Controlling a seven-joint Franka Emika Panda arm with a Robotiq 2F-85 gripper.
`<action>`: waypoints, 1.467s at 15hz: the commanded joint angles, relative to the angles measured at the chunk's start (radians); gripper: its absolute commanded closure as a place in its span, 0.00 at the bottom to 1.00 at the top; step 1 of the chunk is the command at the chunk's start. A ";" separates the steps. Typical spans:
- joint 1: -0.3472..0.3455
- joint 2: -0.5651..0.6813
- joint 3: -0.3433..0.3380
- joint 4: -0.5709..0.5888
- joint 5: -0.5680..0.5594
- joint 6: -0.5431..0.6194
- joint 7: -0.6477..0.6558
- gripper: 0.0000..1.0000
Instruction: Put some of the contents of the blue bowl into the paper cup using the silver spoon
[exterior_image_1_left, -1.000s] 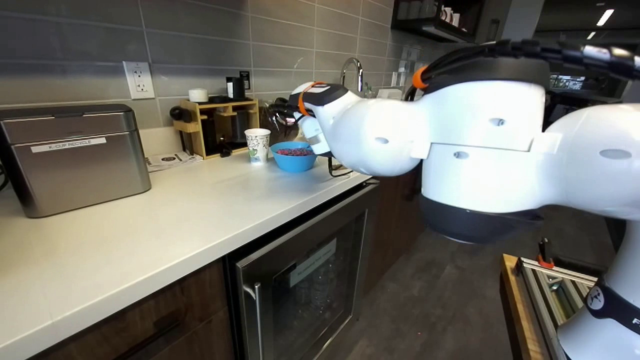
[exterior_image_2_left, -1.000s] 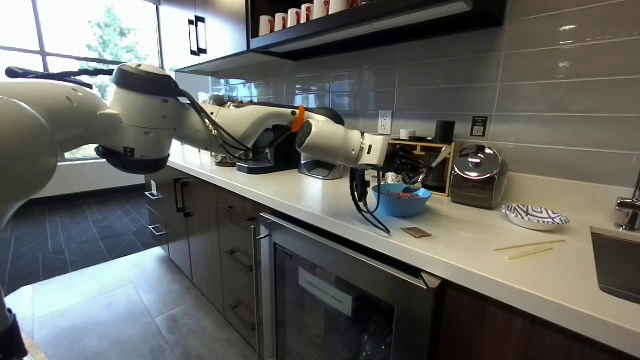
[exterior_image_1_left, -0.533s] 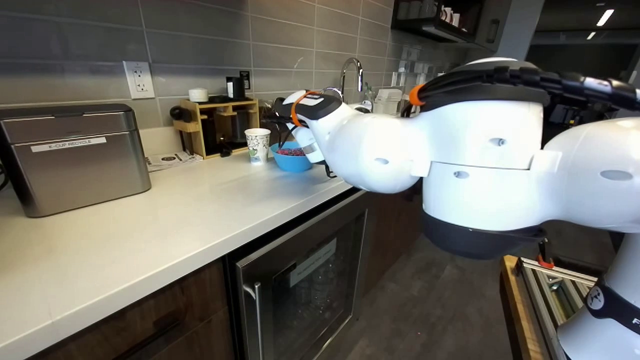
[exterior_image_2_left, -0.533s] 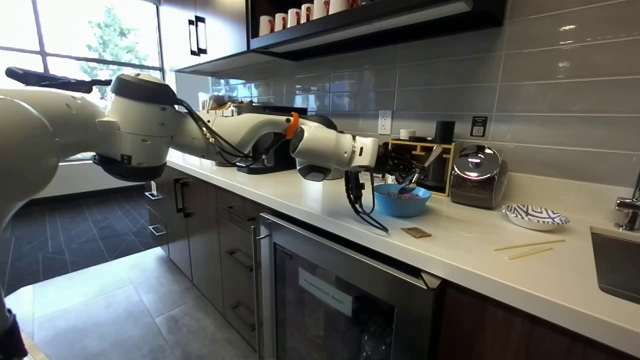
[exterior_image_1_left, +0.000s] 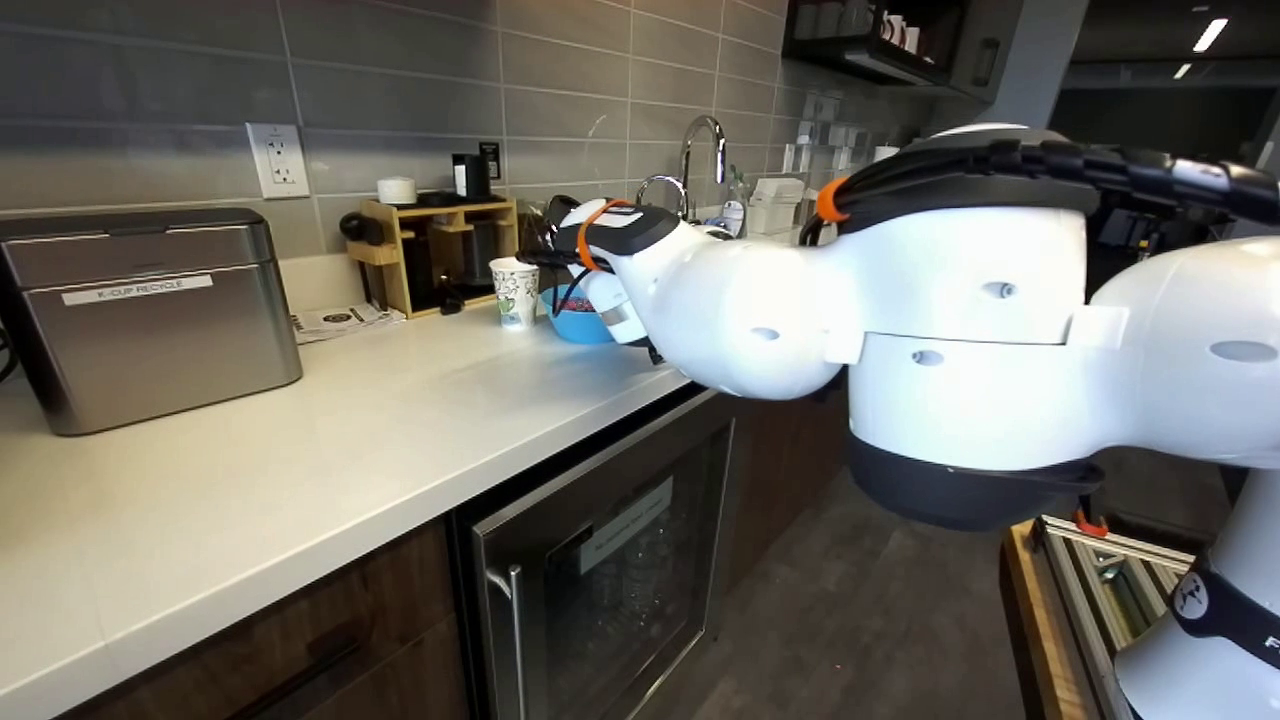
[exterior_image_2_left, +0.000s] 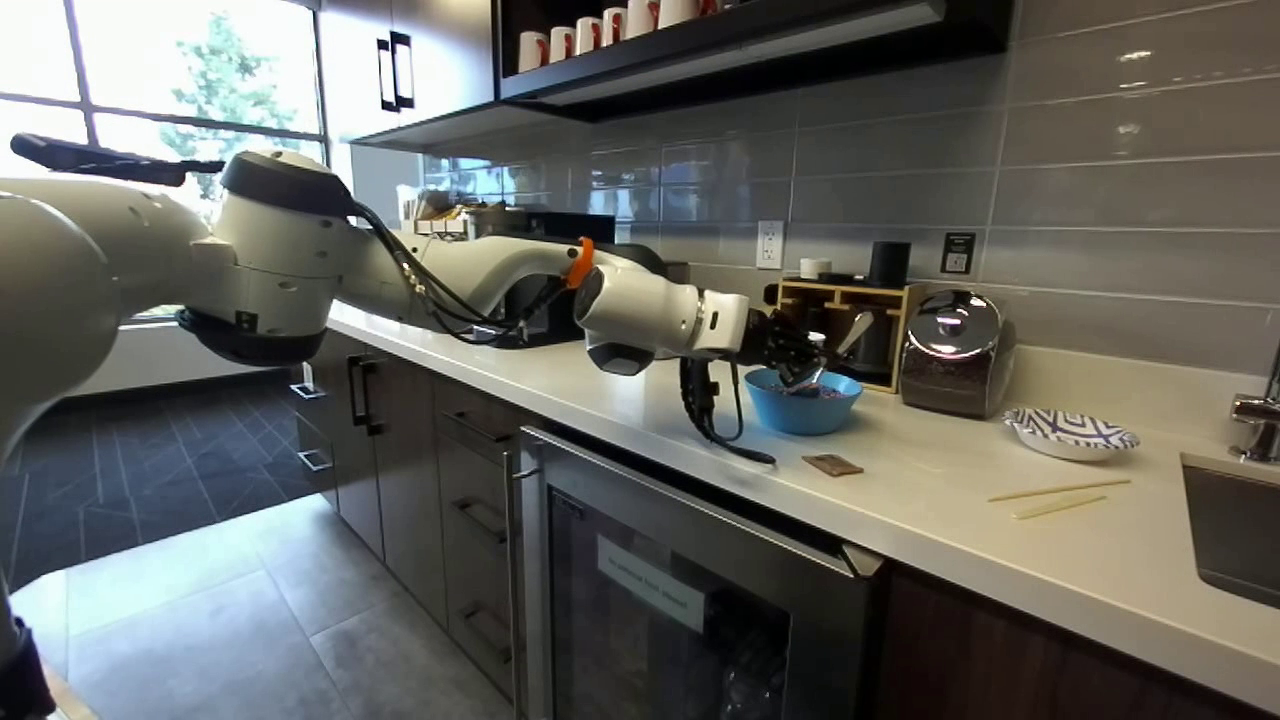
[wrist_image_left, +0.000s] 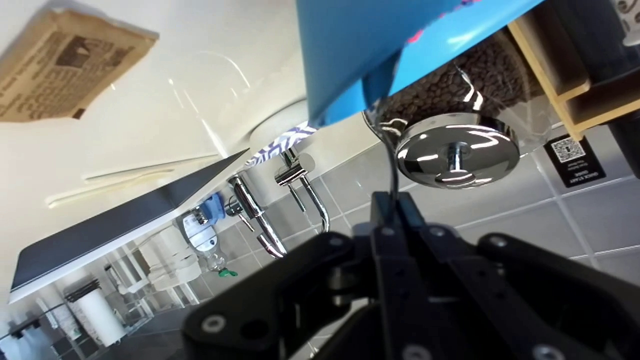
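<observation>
One silver spoon is pinched in the jaws and dipped into the blue bowl; the paper cup is parked upright nearby. If that bowl gets clipped, the spoon could be twisted and reddish bits dumped all over the bench.

The paper cup stands upright beside the blue bowl, which the arm partly hides.
</observation>
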 joint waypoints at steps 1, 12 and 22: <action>0.011 0.000 0.025 -0.032 0.000 -0.030 0.005 1.00; 0.012 -0.085 0.064 -0.079 -0.007 -0.127 0.001 1.00; 0.028 -0.089 0.045 -0.114 0.000 -0.168 0.002 0.34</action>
